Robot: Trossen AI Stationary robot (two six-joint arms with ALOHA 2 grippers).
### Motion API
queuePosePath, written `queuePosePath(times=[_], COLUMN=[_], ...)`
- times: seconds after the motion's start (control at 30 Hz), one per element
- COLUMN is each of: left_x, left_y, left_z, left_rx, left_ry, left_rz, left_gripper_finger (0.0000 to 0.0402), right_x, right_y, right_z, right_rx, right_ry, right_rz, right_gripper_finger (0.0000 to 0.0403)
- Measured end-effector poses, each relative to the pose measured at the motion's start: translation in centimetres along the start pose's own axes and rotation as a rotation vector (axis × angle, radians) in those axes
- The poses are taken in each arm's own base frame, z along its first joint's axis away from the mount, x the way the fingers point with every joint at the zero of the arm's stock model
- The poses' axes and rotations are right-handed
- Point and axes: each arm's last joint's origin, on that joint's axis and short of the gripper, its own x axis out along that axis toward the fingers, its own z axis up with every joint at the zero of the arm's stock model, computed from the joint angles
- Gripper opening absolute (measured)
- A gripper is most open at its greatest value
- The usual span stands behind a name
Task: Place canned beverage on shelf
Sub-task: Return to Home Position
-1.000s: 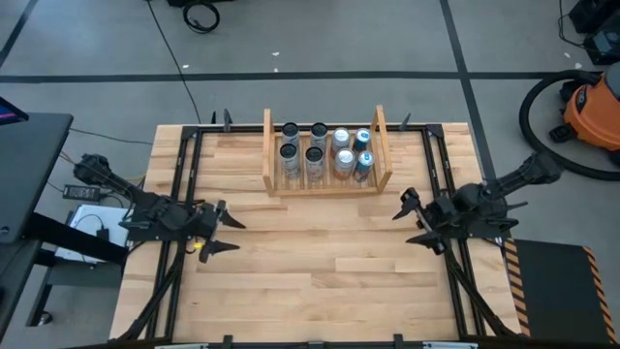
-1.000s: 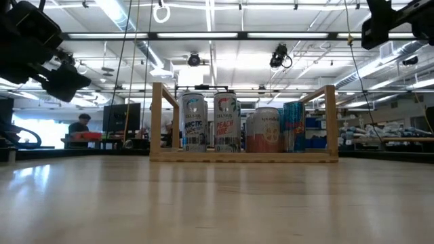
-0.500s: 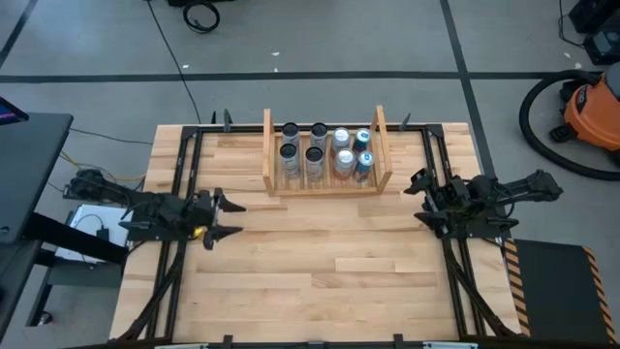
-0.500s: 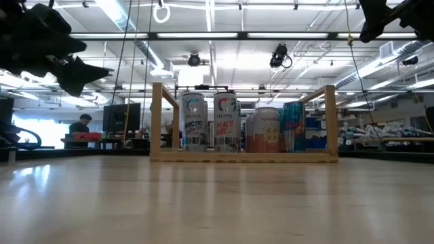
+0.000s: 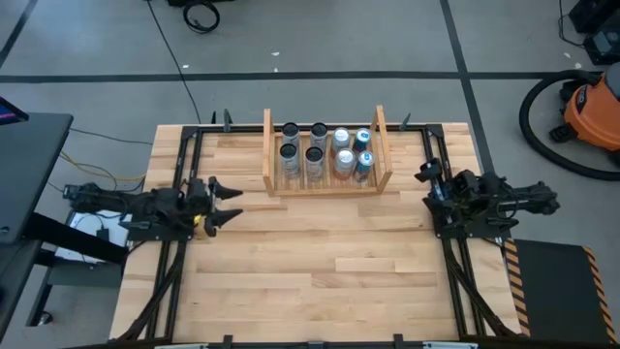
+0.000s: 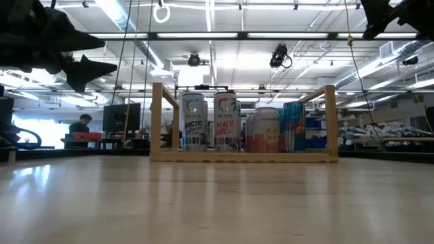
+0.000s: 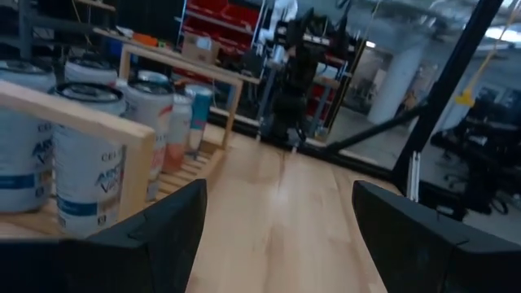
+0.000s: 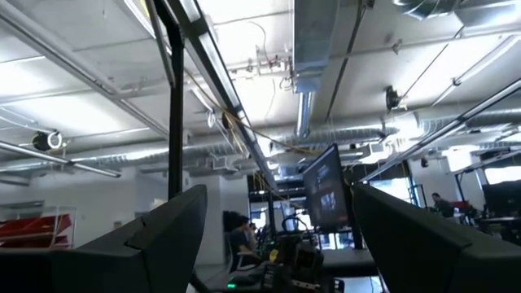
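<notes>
High view: both arms had drawn back since a second ago. The left gripper (image 5: pixel 229 201) sat by the table's (image 5: pixel 320 276) left edge and the right gripper (image 5: pixel 426 184) by its right edge, both spread and empty. The shelf (image 5: pixel 325 186) stood at the far middle, with eight cans (image 5: pixel 313 155) inside.

Low view: the cans stood upright, unmoved, and the left gripper had lifted higher.

Left wrist view: fingers (image 7: pixel 159 236) wide apart, with the shelf off to the left.

Right wrist view: fingers (image 8: pixel 167 236) apart, now tipped up at the ceiling.

Stocking looked finished.
</notes>
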Motion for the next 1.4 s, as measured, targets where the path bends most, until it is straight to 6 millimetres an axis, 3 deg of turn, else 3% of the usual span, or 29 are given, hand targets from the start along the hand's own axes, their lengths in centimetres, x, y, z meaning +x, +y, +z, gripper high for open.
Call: queuePosePath(times=[0.23,1.4], left_x=[-0.43,-0.39], left_y=[-0.02,-0.03], left_z=[0.59,0.5], left_rx=[-0.022,-0.019], left_ry=[-0.065,-0.055], left_rz=[-0.019,-0.018], left_gripper_finger=[0.0309,0.0309], right_x=[-0.09,-0.09], right_y=[0.01,0.01], right_z=[0.22,0.19], right_rx=[-0.001,-0.001], right_ry=[-0.019,-0.017], right_rz=[0.001,0.0], right_gripper_finger=[0.0318,0.0318])
